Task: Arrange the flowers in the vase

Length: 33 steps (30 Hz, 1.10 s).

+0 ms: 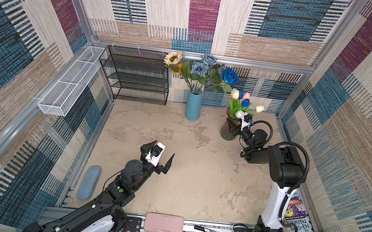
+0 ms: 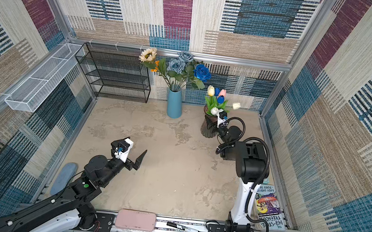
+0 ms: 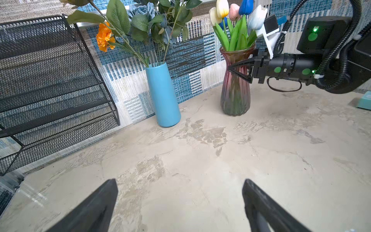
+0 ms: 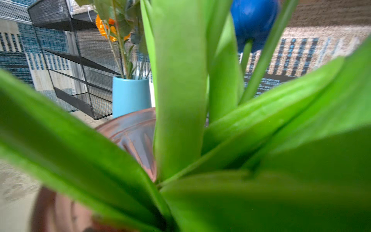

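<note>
I've got L gripper [image 1: 160,151] hanging over mid desk [image 1: 197,171], jaws wide apart, empty. R gripper [image 3: 232,68] is closed up at the neck of the purple glass vase [image 3: 234,96]; can't tell if it pinches anything. The tulips [image 3: 234,30] stand in that vase. The roses [image 1: 197,68] + sunflower [image 1: 173,57] are in the blue vase [image 1: 193,107] nearby, at the back.

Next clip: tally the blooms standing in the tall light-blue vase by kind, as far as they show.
Cream sunflower: 1
Dusty-blue roses: 2
Bright blue rose: 1
Small orange flower: 1
Total: 5 visible in the tall light-blue vase; more may be hidden.
</note>
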Available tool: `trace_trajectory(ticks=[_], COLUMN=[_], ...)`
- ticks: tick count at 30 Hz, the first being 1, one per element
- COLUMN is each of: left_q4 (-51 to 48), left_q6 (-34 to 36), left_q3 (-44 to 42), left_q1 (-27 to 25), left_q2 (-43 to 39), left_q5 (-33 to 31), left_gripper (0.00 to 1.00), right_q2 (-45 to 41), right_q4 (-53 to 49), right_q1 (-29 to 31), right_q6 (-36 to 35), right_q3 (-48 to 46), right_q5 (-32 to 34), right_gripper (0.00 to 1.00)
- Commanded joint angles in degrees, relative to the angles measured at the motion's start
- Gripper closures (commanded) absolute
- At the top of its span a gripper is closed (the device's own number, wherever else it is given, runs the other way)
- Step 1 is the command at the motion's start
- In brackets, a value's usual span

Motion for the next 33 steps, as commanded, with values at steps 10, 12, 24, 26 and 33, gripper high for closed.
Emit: trace_trajectory(ticks=[10, 12, 24, 26, 33], left_q4=[1.1, 0.4, 2.4, 2.2, 2.1], left_q6=[-0.7, -0.5, -0.5, -0.5, -0.5], left_q3=[2.1, 2.4, 2.9, 3.2, 3.4], left_q1=[0.1, 0.1, 0.1, 0.1, 0.1], left_q2=[0.8, 0.5, 2.3, 2.7, 3.3], left_q5=[0.9, 0.9, 0.9, 1.3, 0.9], left_gripper=[0.01, 0.0, 0.0, 0.01, 0.0], right_q2=[13.2, 14.6, 18.8, 19.0, 16.9], right_q4=[1.7, -0.1, -4.3, -4.7, -4.8], right_q1=[-0.1, -0.2, -0.1, 0.0, 0.0], right_q6=[1.7, 1.8, 3.4, 3.5, 3.1], right_q3=[23.4, 25.8, 31.2, 31.6, 29.7], right_q5=[-4.9, -5.0, -8.9, -8.6, -7.0], right_gripper=[0.69, 0.68, 0.57, 0.43, 0.13])
